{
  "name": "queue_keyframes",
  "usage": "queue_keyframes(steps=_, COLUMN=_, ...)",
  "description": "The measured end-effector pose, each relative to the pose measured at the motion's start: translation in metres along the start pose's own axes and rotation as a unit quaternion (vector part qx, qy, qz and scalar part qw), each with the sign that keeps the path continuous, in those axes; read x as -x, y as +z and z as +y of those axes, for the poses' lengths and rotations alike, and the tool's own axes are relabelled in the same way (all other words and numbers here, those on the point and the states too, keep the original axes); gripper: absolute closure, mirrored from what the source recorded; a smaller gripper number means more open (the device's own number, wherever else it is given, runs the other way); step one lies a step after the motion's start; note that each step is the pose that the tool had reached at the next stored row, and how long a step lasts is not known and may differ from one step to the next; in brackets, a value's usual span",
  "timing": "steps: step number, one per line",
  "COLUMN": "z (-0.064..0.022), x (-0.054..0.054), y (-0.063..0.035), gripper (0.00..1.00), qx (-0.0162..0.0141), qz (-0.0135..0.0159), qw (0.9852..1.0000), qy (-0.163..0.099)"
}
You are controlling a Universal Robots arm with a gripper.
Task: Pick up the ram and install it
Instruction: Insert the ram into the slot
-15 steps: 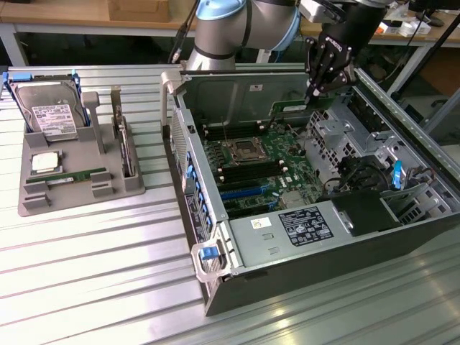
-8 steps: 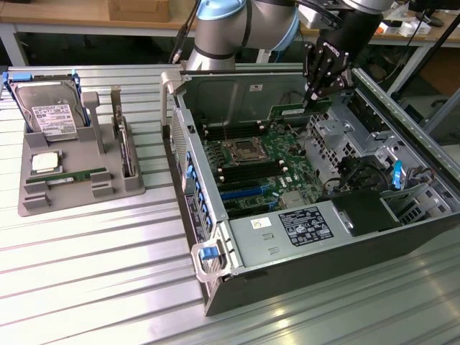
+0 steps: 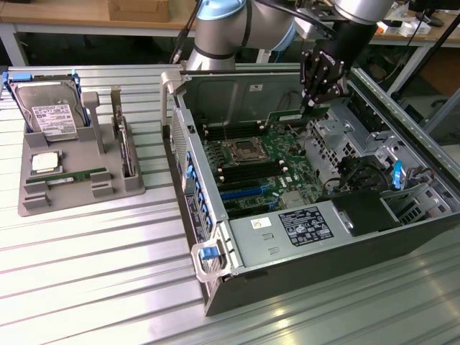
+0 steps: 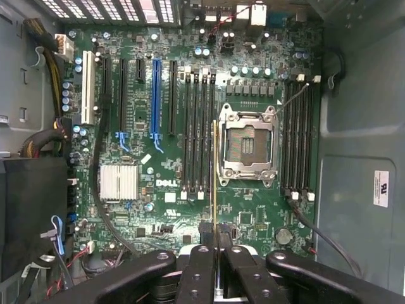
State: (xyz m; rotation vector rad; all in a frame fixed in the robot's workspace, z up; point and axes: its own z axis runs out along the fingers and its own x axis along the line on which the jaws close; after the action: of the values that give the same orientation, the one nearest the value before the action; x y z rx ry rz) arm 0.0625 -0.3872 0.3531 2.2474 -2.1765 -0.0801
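Desk (image 3: 86,273) carries the open case (image 3: 287,280), with the motherboard (image 4: 158,209) lying flat right below the claw (image 4: 217,266). The claw is clamped shut on the ram (image 4: 217,177), which hangs edge-down, long axis parallel to the black memory slots (image 4: 199,126) underneath. It looks a touch toward the CPU socket (image 4: 248,142) from the nearest slot, with nothing between them. A second stick (image 3: 75,175) lies well away from the claw

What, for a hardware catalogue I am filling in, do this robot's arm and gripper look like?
The arm is made of thick silver-grey cylindrical segments with light blue joint caps, and black cables run beside it. The gripper is all black and blocky. In the wrist view, its flat fingers and rounded outer links show small round screw holes.
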Motion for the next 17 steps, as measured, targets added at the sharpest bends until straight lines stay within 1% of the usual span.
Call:
queue_keyframes(steps=11, z=-0.0007, x=0.000, y=0.0148, gripper=0.88, qx=0.0000, qz=0.0000, qw=1.0000, qy=0.000)
queue_keyframes(steps=17, z=-0.0011, x=-0.001, y=0.0244, gripper=0.88, qx=0.0000, qz=0.0000, qw=1.0000, qy=0.000)
